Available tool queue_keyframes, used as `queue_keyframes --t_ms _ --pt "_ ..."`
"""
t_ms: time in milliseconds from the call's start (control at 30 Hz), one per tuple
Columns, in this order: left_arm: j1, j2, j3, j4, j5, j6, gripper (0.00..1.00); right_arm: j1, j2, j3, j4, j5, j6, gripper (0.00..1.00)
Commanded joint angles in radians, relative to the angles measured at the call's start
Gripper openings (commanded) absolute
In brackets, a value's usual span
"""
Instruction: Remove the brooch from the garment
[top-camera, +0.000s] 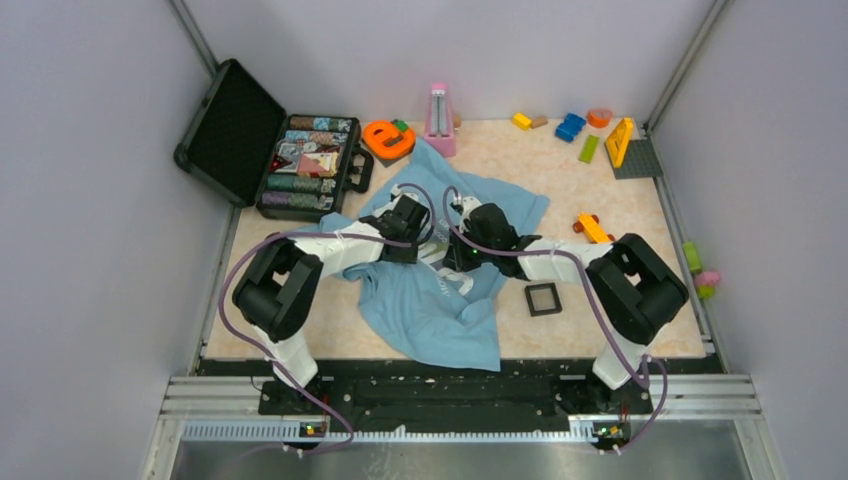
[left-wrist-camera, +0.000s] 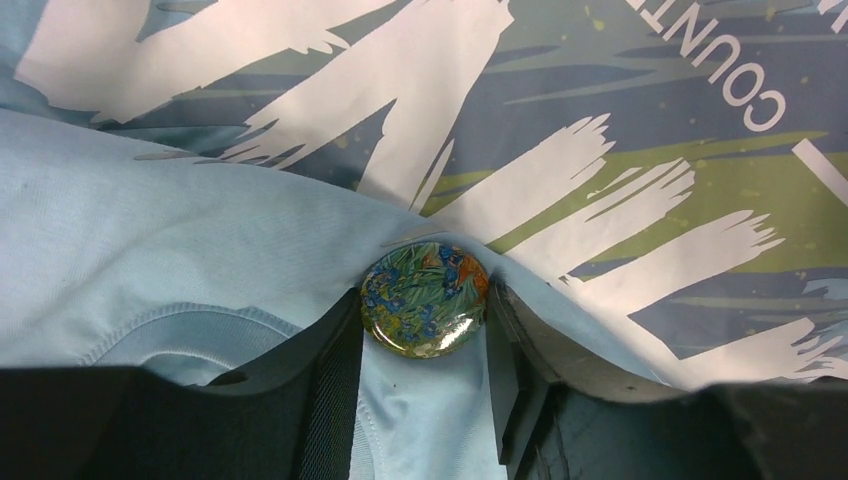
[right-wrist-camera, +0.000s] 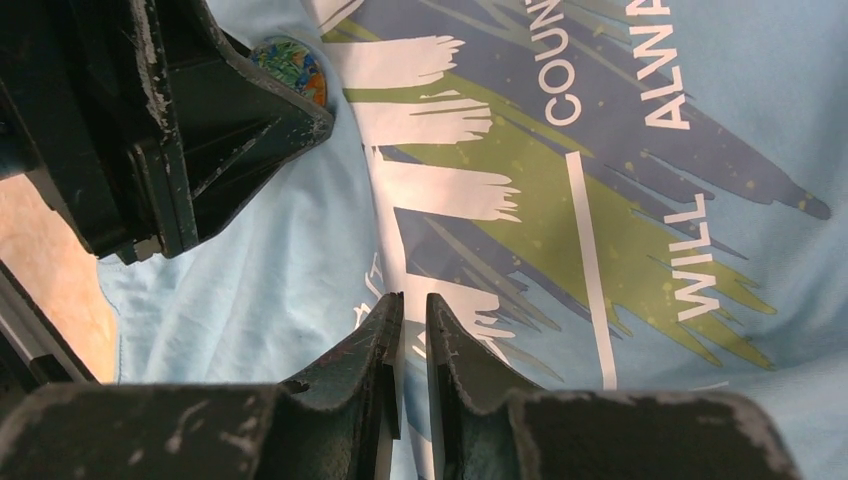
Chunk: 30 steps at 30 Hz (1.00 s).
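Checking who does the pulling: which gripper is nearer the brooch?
Left. The left gripper has a finger on each side of the brooch, touching its edges. The right gripper is empty over the shirt's printed area, apart from the brooch.

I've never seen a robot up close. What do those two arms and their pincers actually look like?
The left arm and right arm are white links joined by bulky black rounded housings, each trailed by a looping greyish-purple cable. The left end effector and right end effector each have two black, scuffed, wedge-shaped fingers.
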Motion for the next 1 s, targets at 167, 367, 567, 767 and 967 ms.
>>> queue_keyframes --t_ms 167,367,567,767,967 --pt "0.018 -0.086 0.151 -0.209 0.058 0.031 0.38 -0.016 -0.089 -0.005 0.045 -0.039 -0.008 0.15" --pt "0.065 -0.155 0.241 -0.368 0.396 0.093 0.38 -0.016 -0.172 -0.081 0.183 -0.155 -0.040 0.19" --pt "0.125 -0.151 0.326 -0.547 0.702 0.167 0.33 -0.016 -0.269 -0.195 0.377 -0.204 -0.119 0.31" --pt "0.125 -0.134 0.386 -0.690 0.700 0.208 0.30 0.016 -0.289 -0.351 0.787 -0.309 -0.262 0.44" --pt "0.122 -0.115 0.427 -0.833 0.490 0.180 0.28 0.170 -0.349 -0.401 0.776 -0.252 -0.747 0.42"
